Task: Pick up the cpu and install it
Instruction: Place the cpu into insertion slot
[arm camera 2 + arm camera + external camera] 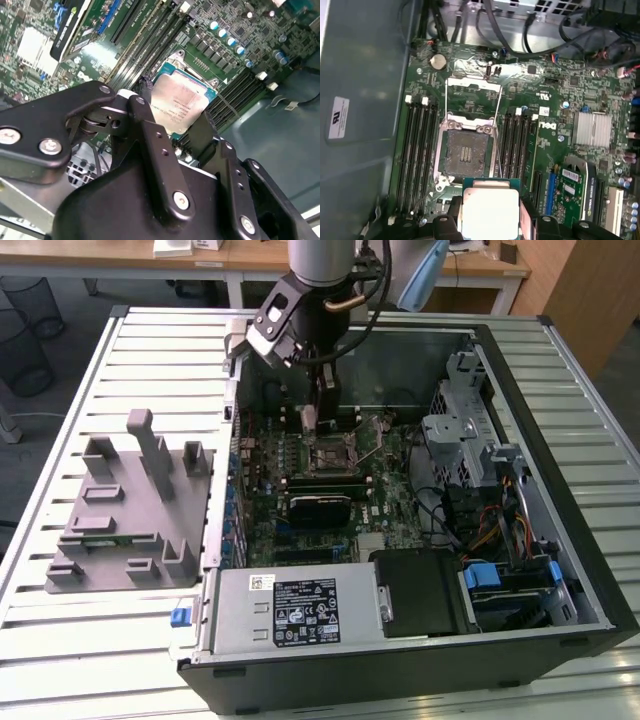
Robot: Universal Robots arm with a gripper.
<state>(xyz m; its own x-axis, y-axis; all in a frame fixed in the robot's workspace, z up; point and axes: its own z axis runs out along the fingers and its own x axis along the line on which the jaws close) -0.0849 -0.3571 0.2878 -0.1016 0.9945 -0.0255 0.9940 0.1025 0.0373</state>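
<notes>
- Grip status: the gripper (490, 216) is clamping the cpu (490, 210) between its two black fingers (150, 131), the jaws drawn in narrow against opposite edges of the chip; both wrist views are showing this hold.
- Position: the cpu is hanging level above the motherboard (560, 100), silvery top facing the wrist cameras, just beside the socket (465, 152) and not seated in it.
- Socket: it is standing open in the first wrist view, its metal load frame (472, 87) swung back and its dark contact field lying exposed.
- Surroundings on the board: rows of memory slots (417, 145) are flanking the socket on both sides.
- Arm: in the exterior view the gripper (314, 412) is reaching down into the open computer case (585, 510), over the middle of the board.
- Setting: the case is lying on its side on a slatted metal table (90, 640), and a grey fixture block (130, 505) is sitting beside it on the exterior view's left.
</notes>
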